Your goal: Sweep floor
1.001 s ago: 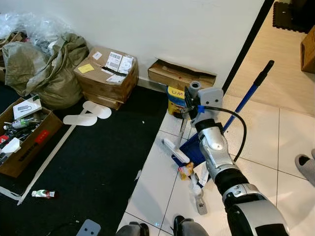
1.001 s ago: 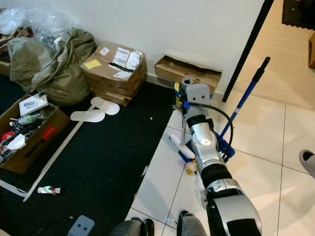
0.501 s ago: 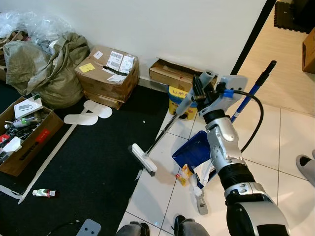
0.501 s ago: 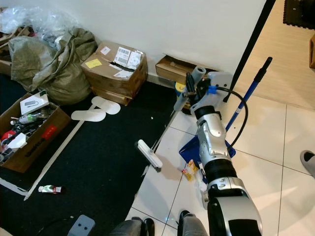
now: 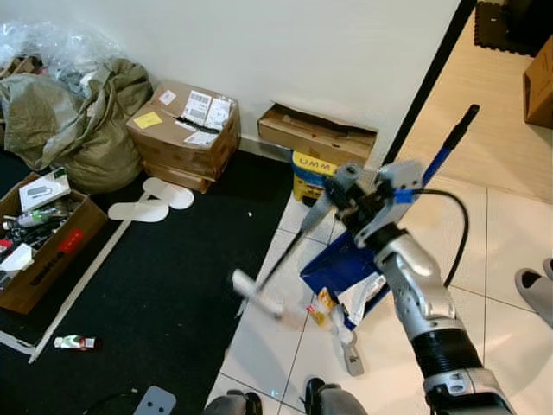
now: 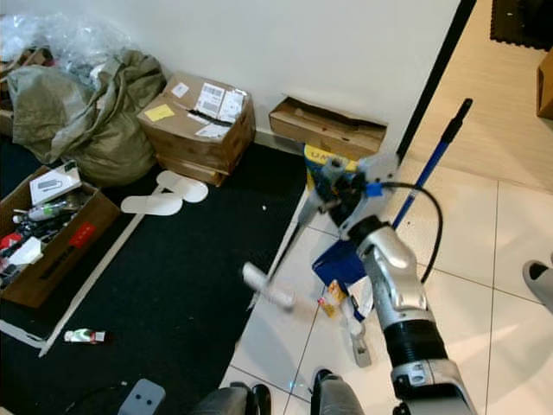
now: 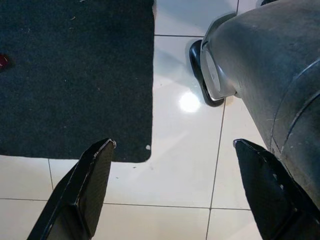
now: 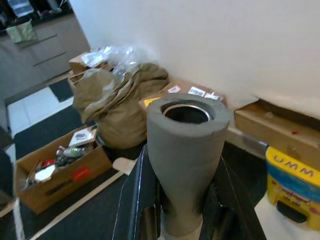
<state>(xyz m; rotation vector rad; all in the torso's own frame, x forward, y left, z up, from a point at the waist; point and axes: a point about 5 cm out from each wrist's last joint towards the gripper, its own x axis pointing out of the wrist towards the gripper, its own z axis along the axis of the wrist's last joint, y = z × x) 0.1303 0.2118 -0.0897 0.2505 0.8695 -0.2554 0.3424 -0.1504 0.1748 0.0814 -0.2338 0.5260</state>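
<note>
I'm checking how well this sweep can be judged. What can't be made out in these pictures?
- Broom head: motion-blurred in both eye views; its bristles are unreadable.
- Litter by the blue dustpan: too small to identify, partly behind the right arm.
- Yellow tub: lettering cut off by the broom handle and right gripper.
- Left gripper: open over tiles.

The right arm (image 5: 423, 285) is built of smooth silver shells, with a ribbed black collar just behind the forearm shell. A black cable loops out from the wrist housing beside a small blue tag (image 5: 403, 196). Long black fingers (image 7: 82, 192) taper to flat tips. Below, grey legs end in glossy black feet (image 5: 311, 393).
</note>
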